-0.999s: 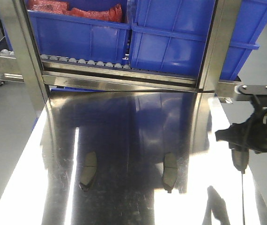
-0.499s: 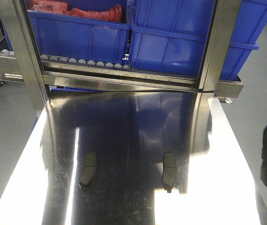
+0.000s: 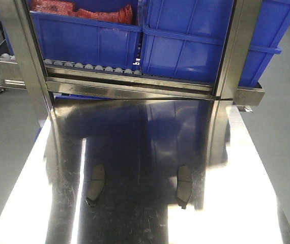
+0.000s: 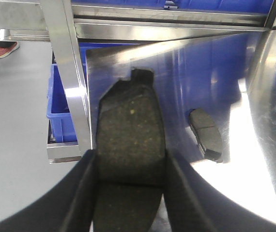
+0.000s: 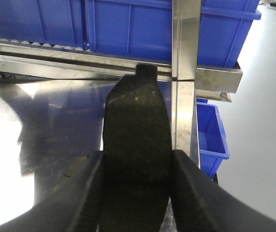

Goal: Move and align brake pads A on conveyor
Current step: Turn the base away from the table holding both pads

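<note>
**Arm pose.** The left end effector [image 4: 130, 162] has its 2 black fingers [image 4: 82, 193] clamped on the long edges of the left-held brake pad [image 4: 130, 130]. This is a flat, grey-brown oblong pad with a speckled friction face turned to the wrist camera and its notched tab pointing toward the rack. The right end effector [image 5: 138, 159] is likewise closed, with 2 black fingers [image 5: 191, 193] gripping the right-held brake pad [image 5: 138, 121], a dark oblong pad in the same orientation.

**Edges and room.** The left-held brake pad hangs near the left edge of the shiny mirror-like steel tabletop [image 3: 135, 127], beside a steel upright post [image 4: 70, 72]. The right-held brake pad hangs near the right edge, just left of another steel upright post [image 5: 184, 72]. 2 more pads lie flat on the tabletop: the left lying pad [image 3: 96, 184] and the right lying pad [image 3: 184, 185]. They are well apart, both long axes pointing toward the rack, with bare steel between and around them. At the far edge stands a steel roller rack [image 3: 129, 76] carrying large blue plastic bins [image 3: 89, 40].

**Writing.** A small white marking [image 3: 137, 62] between the bins is too small to read.
</note>
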Available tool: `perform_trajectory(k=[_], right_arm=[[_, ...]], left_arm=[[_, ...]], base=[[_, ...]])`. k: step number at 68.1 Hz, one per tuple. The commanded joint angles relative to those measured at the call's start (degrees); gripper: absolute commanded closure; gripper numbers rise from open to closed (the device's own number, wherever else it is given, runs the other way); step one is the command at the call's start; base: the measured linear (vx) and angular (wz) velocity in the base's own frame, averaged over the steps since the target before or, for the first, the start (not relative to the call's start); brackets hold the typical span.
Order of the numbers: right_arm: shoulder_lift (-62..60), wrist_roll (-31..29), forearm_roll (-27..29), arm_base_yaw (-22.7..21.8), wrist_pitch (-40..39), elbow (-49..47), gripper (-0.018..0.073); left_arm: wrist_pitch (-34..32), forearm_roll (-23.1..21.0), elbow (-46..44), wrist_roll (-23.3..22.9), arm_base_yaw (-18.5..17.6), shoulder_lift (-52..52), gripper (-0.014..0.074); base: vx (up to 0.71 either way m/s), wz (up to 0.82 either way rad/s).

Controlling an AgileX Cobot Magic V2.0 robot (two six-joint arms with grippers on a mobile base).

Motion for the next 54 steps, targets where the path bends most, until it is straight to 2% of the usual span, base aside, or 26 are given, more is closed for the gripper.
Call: perform_trajectory(k=[1,54], right_arm=[[0.1,-0.7,-0.2,-0.1,-6.1,-1.8,0.0566],[0.1,-0.7,-0.2,-0.1,-6.1,-1.8,0.0566]], left_arm=[[-4.9,-0.4,-1.6,-0.6,-0.2,0.3,0.0603],[-4.9,-0.4,-1.6,-0.6,-0.2,0.3,0.0603]], base=[[0.00,0.00],[0.00,0.00]])
